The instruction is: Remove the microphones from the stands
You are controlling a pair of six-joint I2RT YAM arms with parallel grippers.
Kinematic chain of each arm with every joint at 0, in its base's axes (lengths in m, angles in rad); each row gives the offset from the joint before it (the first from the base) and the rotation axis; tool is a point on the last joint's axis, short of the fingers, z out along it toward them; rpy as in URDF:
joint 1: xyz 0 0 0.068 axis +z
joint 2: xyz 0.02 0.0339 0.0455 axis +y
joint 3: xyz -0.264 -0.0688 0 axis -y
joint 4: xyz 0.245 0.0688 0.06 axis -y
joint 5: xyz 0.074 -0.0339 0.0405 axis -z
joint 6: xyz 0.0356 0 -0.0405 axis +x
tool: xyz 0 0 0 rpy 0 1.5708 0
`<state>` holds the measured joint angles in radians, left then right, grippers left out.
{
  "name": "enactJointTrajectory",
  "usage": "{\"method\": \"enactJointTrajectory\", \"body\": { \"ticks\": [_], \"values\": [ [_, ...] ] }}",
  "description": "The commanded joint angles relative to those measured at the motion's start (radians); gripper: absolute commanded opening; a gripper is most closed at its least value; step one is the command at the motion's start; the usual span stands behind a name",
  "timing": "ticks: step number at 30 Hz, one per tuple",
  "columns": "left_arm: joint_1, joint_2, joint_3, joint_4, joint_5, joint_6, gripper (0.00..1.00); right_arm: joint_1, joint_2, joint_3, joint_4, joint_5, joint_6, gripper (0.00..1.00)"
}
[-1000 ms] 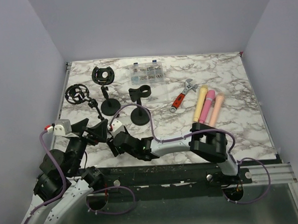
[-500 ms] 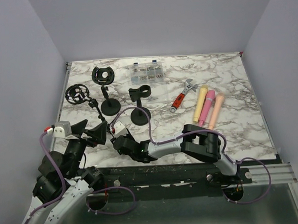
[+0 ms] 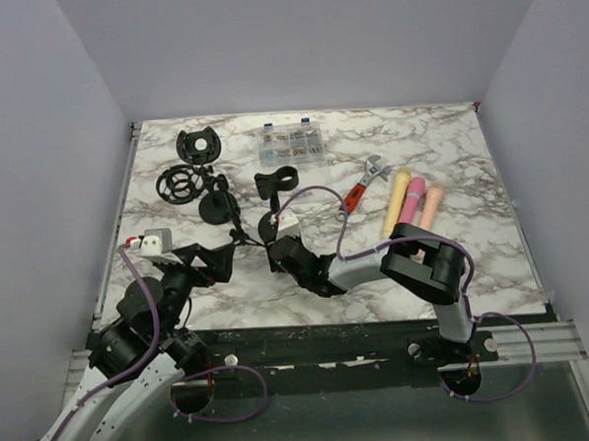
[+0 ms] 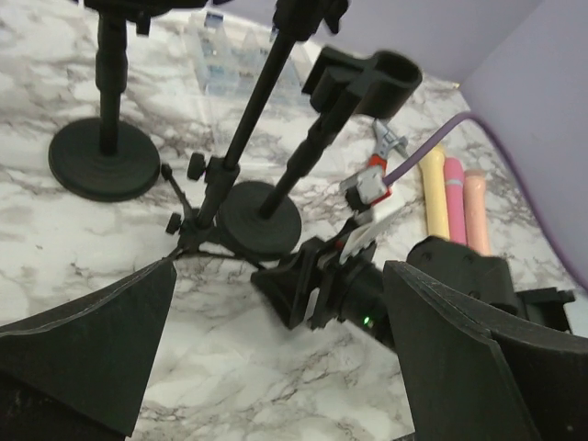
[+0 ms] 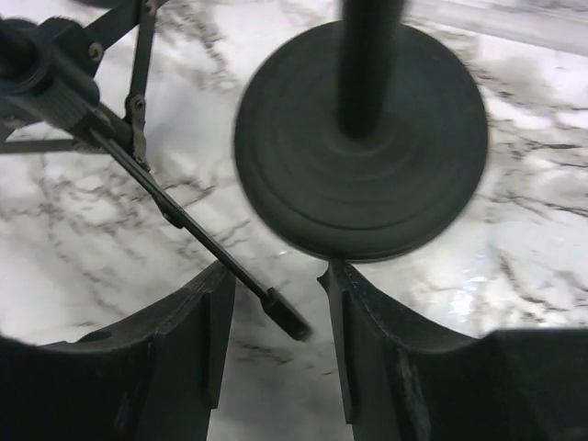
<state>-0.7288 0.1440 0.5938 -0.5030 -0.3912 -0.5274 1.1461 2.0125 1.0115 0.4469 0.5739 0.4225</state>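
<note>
Directly ahead, round base [image 5: 367, 184] and tripod leg [image 5: 197, 230] crowd the slightly parted right tool [image 5: 277, 276]; left tool [image 4: 280, 271] spread wide.

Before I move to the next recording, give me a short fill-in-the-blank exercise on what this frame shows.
The wrench has a ___ handle.
___ microphones lie side by side to the right of it.
The left gripper is ___, with nothing held between its fingers.
Missing words: red; three; open.
</note>
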Motion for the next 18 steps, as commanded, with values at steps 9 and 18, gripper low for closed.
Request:
{"method": "enactJointTrajectory", "body": {
  "ticks": [9, 18],
  "values": [
    [0.087, 0.249, 0.009, 0.016, 0.141, -0.144, 0.99, -0.042, -0.128, -0.153, 0.027, -0.156, -0.022, 0.71],
    [0.508, 0.374, -0.054, 0.154, 0.68, -0.236, 0.99, -0.042, -0.317, -0.26, 0.043, -0.222, 0.003, 0.73]
  ]
}}
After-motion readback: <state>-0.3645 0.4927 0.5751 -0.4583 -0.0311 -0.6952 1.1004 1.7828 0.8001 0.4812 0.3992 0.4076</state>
